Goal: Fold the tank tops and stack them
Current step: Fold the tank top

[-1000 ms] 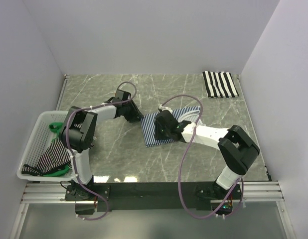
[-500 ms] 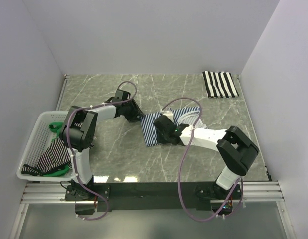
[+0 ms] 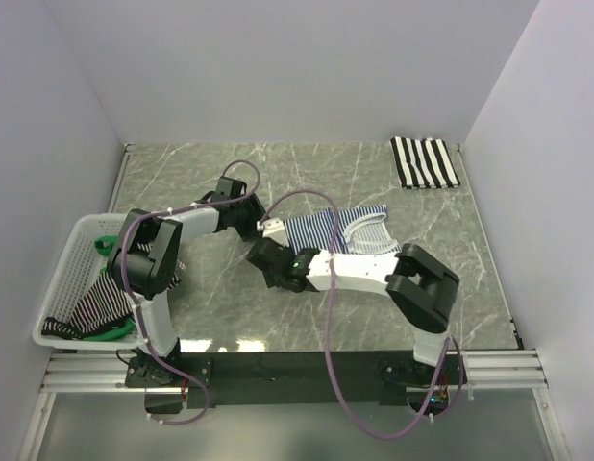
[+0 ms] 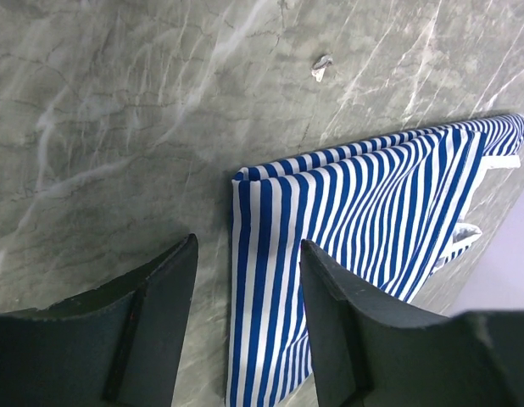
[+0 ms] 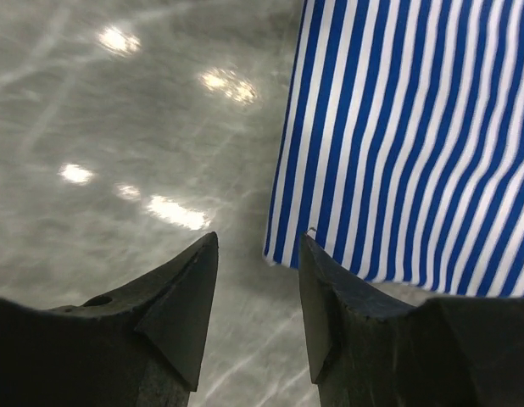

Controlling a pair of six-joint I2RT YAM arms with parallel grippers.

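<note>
My left gripper [image 4: 249, 248] gapes wide, empty, beside the navy-and-white tank top [image 4: 364, 212]. My right gripper [image 5: 259, 242] — jaws parted, holding nothing — sits at its corner.

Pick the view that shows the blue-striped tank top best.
Left wrist: the blue-striped tank top lies close up, with folded edge, corner and white trim clear. Top external shows it small, partly under the right arm. Right wrist shows only one corner.
</note>
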